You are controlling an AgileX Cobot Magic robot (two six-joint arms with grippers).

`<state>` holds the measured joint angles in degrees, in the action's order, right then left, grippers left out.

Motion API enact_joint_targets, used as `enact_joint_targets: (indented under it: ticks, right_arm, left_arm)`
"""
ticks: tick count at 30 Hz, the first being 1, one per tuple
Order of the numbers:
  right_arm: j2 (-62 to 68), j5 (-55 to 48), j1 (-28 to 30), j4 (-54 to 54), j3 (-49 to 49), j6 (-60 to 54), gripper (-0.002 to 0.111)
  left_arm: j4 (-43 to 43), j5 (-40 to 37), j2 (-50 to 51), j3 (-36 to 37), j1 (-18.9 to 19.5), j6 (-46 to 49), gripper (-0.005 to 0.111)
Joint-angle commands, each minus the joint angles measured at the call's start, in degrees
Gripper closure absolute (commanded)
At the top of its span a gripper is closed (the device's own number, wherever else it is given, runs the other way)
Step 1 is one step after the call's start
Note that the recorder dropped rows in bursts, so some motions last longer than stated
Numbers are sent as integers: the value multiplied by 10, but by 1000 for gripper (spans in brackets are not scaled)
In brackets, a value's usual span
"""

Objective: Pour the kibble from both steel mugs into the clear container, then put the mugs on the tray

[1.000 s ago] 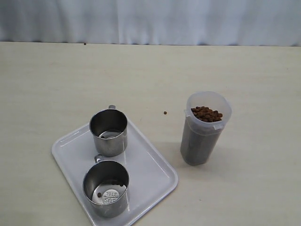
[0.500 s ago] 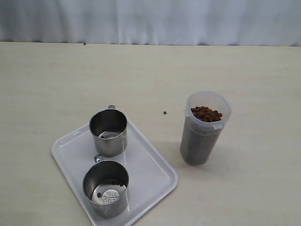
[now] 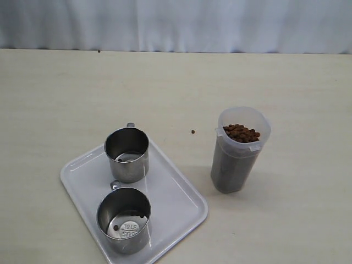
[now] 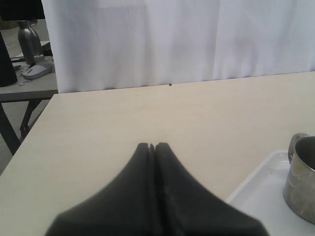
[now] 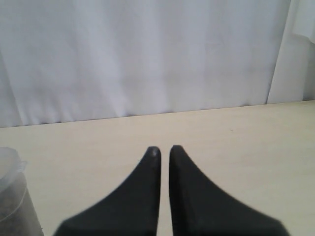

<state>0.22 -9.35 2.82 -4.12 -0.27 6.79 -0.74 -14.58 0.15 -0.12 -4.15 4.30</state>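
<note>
Both steel mugs stand upright on the white tray: the far mug and the near mug. The near one looks empty but for a few dark pellets. To their right the clear container stands on the table, holding kibble close to its rim. Neither gripper shows in the exterior view. In its wrist view my left gripper is shut and empty above bare table, with a mug and a tray corner beside it. My right gripper is shut to a thin slit, empty, beside the container.
One loose pellet lies on the table between the tray and the container, and another at the far edge. A white curtain hangs behind the table. A side desk with a bottle stands beyond the table's left end.
</note>
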Motion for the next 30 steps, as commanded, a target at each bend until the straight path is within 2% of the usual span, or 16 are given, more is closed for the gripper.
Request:
enact_joint_targets:
  ticks: [1, 30]
  right_arm:
    - [-2, -4, 4, -2, 3, 1, 103]
    - [-2, -4, -5, -2, 3, 1, 103]
  left_arm:
    - [-1, 8, -2, 1, 1, 0, 107]
    - [-1, 8, -2, 1, 1, 0, 107]
